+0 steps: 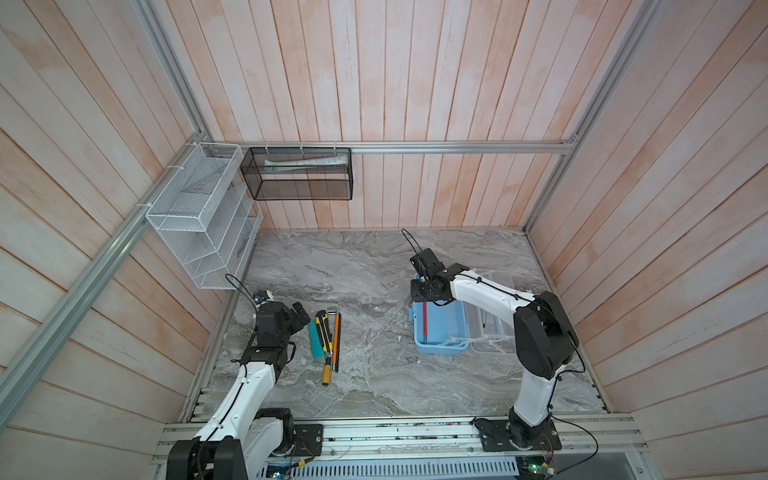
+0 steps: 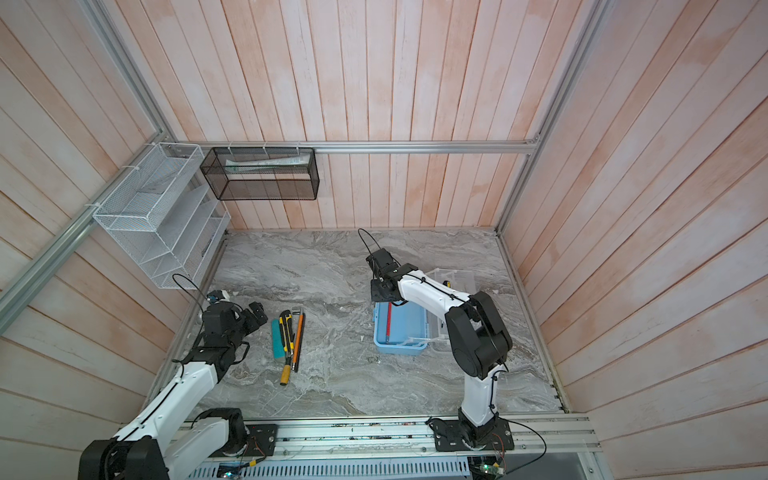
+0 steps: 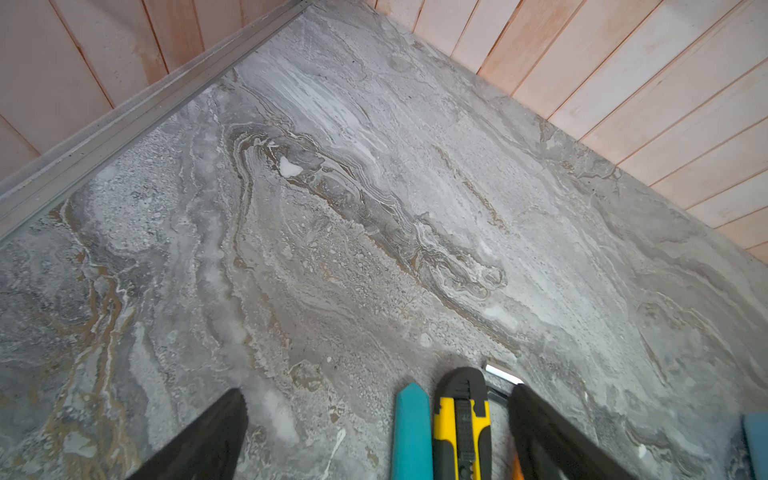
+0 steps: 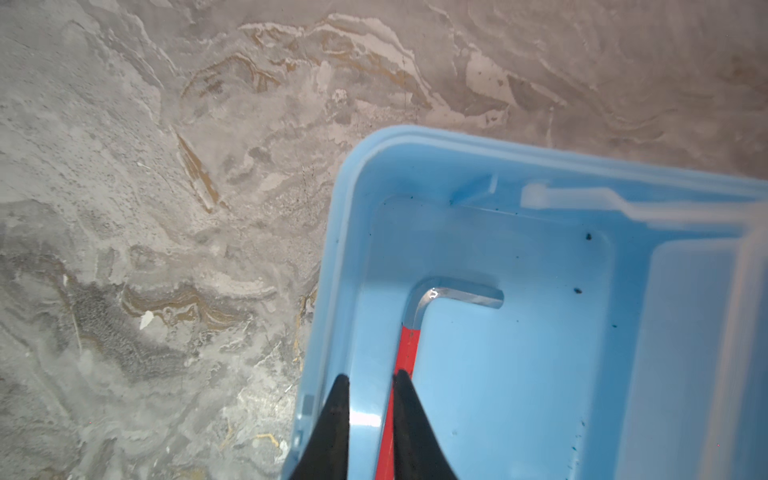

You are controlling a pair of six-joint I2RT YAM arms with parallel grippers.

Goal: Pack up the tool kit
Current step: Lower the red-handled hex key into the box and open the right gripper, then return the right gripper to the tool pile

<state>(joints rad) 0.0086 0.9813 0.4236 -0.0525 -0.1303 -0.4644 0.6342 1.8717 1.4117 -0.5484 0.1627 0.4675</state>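
1. The tool kit [image 1: 440, 332] sat open on the right side of the table [image 1: 374, 270], ready for filling.
2. The right gripper [image 4: 371, 376] hung over it, jaws slightly apart and empty; the red key [image 4: 415, 324] lay inside.
3. The left gripper [image 3: 376, 390] was wide, near the loose tools [image 1: 328, 336], holding still.

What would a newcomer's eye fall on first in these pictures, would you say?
Probably the open blue case on the table's right, with a red-handled hex key lying inside, just below the right gripper. Next comes the row of tools at the left, a yellow knife among them, beside the wide-open left gripper.
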